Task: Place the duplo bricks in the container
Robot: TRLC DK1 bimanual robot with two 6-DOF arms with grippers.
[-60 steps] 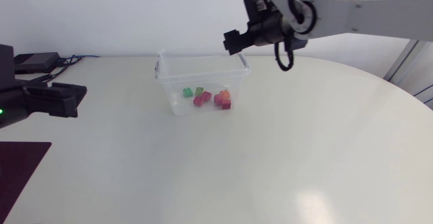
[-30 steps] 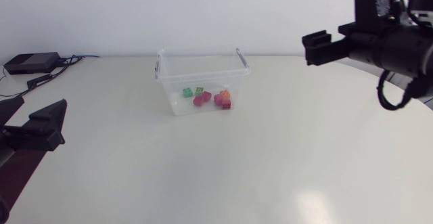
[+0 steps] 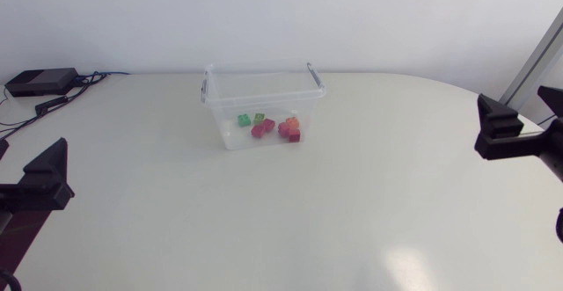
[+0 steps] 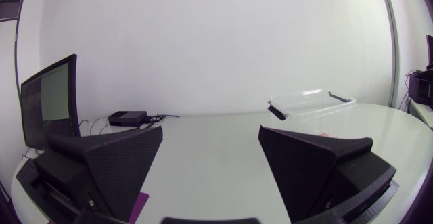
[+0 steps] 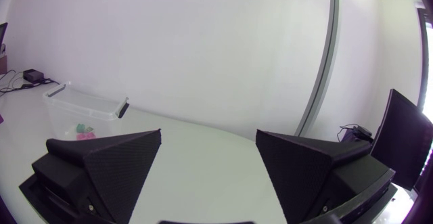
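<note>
The container is clear plastic, the table smooth and glossy.

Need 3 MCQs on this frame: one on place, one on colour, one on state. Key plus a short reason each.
1. Where are the duplo bricks relative to the container?
A. beside it
B. inside it
C. under it

2. Which colour shows among the bricks?
A. green
B. black
C. white

3. What state is the right gripper in?
A. shut on a brick
B. shut on the container's rim
C. open, nothing between its fingers

Key:
1 B: the head view shows them all lying on the floor of the clear box.
2 A: green bricks lie next to red and orange ones.
3 C: the right wrist view shows the fingers wide apart with nothing held between them.
</note>
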